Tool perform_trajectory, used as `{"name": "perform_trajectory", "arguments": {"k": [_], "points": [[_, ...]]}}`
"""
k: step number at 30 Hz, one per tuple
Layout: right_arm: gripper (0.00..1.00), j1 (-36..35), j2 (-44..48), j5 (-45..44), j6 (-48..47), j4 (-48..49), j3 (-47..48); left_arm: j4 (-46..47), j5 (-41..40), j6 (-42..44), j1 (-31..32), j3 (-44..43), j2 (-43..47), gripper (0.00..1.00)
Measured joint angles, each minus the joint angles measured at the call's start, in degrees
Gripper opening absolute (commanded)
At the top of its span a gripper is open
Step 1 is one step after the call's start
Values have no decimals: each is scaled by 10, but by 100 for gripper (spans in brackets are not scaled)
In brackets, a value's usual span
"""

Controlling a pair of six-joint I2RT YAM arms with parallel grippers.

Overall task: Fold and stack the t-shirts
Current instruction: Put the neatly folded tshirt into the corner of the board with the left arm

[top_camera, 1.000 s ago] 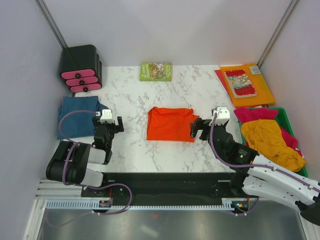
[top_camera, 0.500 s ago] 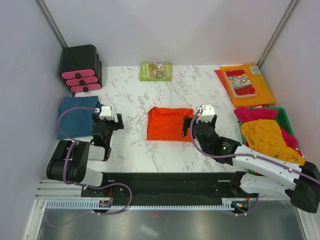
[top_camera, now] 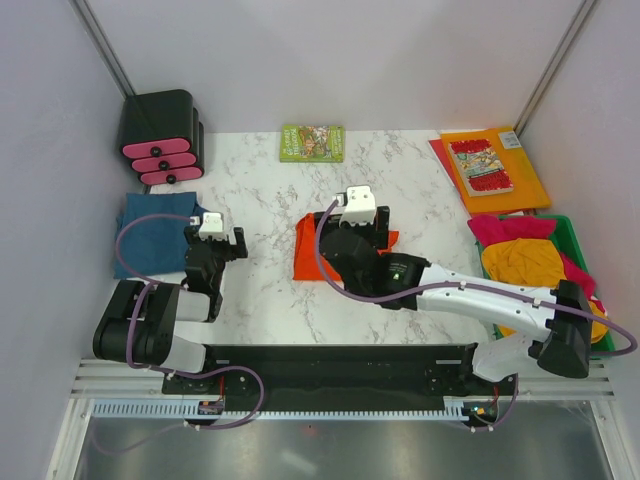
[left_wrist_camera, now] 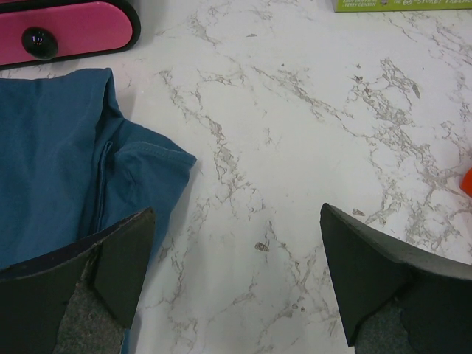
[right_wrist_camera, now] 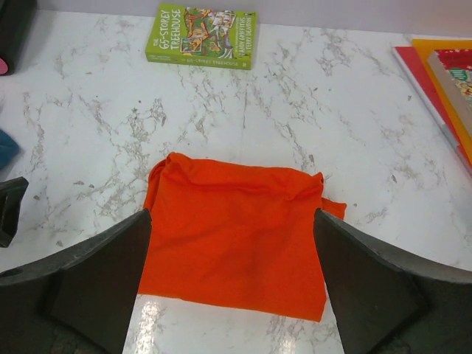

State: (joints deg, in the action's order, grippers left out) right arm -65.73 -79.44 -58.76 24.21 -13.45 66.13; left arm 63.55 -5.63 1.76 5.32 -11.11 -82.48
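Left claw point(left_wrist_camera: 234, 217): jaws wide apart, low over the marble counter point(top_camera: 260, 190), bare stone between the fingers. Its left finger overlaps the edge of the teal-blue t-shirt point(left_wrist_camera: 51, 162), which is folded, lies flat, has a sleeve hem showing, and spreads out to the left of that claw.

Right claw point(right_wrist_camera: 232, 217): jaws wide apart, reached in over the middle of the counter. The orange-red t-shirt point(right_wrist_camera: 236, 236) lies under and just ahead of it, framed between the two fingers. That shirt is folded to a rough rectangle and flat on the counter, with a wrinkled far edge and a small flap poking out at its right corner. The fingers do not touch the cloth.

T-shirt count: four, one of each colour.

Well right of the right claw is one green bin point(top_camera: 572, 222). It holds the mustard-yellow t-shirt point(top_camera: 535, 275), crumpled, on top of the magenta-pink t-shirt point(top_camera: 505, 228), also unfolded.

Far of the right claw: one green paperback point(right_wrist_camera: 200, 35) at the back edge. Far right: one orange folder point(top_camera: 525, 185) with one comic book point(top_camera: 482, 165) on it. Far of the left claw: one black drawer unit point(top_camera: 160, 120) with three pink drawers point(top_camera: 160, 163).
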Motion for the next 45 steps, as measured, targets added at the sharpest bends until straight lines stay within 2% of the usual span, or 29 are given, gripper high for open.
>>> {"name": "perform_trajectory", "arguments": {"k": [4, 7, 9, 12, 15, 17, 19, 21, 22, 26, 31, 33, 35, 36, 37, 39, 41, 43, 44, 45], "points": [[98, -40, -18, -50, 53, -78, 56, 0, 0, 0, 0, 0, 0, 100], [98, -47, -28, -65, 198, -170, 63, 0, 0, 0, 0, 0, 0, 100], [98, -44, -23, -57, 285, -216, 31, 0, 5, 0, 0, 0, 0, 100], [98, -42, -22, -26, 312, -226, -12, -7, 23, 1, 0, 0, 5, 100], [98, -45, -40, -9, 296, -232, -7, -79, 53, 4, 0, -13, 63, 100], [98, -44, -68, 1, 265, -236, 23, -239, 69, 4, 0, -100, 91, 100], [98, -38, -99, 18, 246, -228, 56, -399, 110, 10, -1, -244, 68, 100], [98, -24, -118, 43, 232, -199, 71, -516, 153, 14, -2, -377, 42, 100], [98, -14, -121, 55, 225, -183, 70, -559, 164, 13, -3, -416, 40, 100], [98, 26, -123, 86, 197, -127, 59, -720, 182, 14, -3, -462, 43, 100], [98, 42, -166, 88, 174, -116, 107, -921, 227, 32, -3, -485, -13, 100], [98, 63, -172, 123, 176, -97, 101, -966, 254, 37, -3, -484, -5, 100], [98, 116, -169, 203, 172, -56, 71, -987, 280, 40, -3, -484, 13, 100], [96, 148, -169, 236, 167, -29, 50, -997, 297, 43, -3, -484, 27, 100], [77, 175, -169, 259, 160, -10, 31, -1007, 311, 45, -3, -484, 41, 100], [20, 211, -170, 287, 144, 2, 7, -1018, 334, 49, -3, -485, 63, 86], [26, 212, -176, 293, 130, -3, 10, -1024, 353, 52, -3, -486, 77, 85], [27, 199, -201, 292, 123, -26, 49, -1029, 371, 53, -3, -488, 80, 84], [32, 193, -220, 288, 116, -37, 77, -1030, 376, 53, -3, -489, 77, 84], [54, 186, -238, 283, 108, -43, 104, -1030, 381, 53, -3, -491, 73, 84]]}}
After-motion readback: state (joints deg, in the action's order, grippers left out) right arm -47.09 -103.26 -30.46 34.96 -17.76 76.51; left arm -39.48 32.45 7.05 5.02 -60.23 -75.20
